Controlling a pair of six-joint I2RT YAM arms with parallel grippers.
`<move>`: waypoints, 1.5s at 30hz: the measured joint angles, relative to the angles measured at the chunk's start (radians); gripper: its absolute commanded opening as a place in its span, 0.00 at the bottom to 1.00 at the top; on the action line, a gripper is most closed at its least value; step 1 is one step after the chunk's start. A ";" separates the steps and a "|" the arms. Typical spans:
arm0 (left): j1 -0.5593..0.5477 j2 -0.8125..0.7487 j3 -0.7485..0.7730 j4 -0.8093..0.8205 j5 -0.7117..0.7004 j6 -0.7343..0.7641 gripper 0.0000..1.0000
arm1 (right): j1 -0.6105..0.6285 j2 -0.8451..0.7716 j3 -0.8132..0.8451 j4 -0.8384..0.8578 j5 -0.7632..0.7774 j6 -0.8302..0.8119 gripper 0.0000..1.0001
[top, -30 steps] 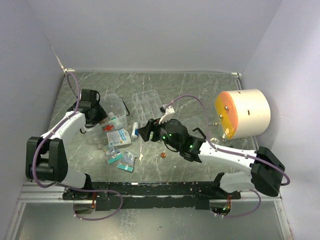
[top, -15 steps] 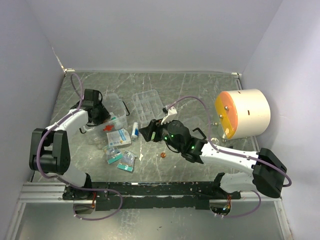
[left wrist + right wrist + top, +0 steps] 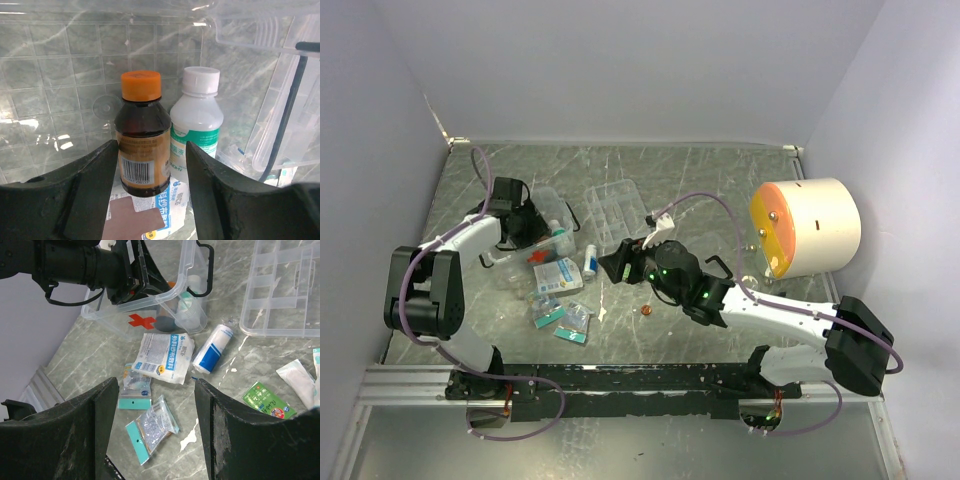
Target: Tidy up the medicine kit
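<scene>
The medicine kit (image 3: 550,205), a clear smooth plastic box marked with a red cross (image 3: 140,321), lies at 9 o'clock on the table (image 3: 700,180). Inside it my left gripper (image 3: 151,167) is spread around a brown bottle (image 3: 141,145) with an orange cap and a barcode, not clamping it. My right gripper (image 3: 155,390) is wide and empty, with the kit at its 12 o'clock.
</scene>
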 measured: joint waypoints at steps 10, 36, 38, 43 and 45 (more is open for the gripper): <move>-0.002 0.006 0.005 -0.001 0.033 0.018 0.64 | 0.000 0.000 -0.001 0.000 0.000 0.001 0.62; -0.026 -0.107 0.090 -0.109 0.003 0.109 0.73 | 0.000 0.002 0.019 -0.092 0.043 0.052 0.62; -0.029 -0.176 0.097 -0.114 0.004 0.134 0.75 | -0.001 0.006 0.036 -0.130 0.054 0.066 0.62; -0.056 -0.357 0.095 -0.113 0.041 0.203 0.79 | -0.002 0.034 0.087 -0.240 0.063 0.092 0.62; -0.072 -0.442 0.079 -0.102 0.069 0.229 0.81 | -0.003 0.046 0.104 -0.284 0.055 0.096 0.62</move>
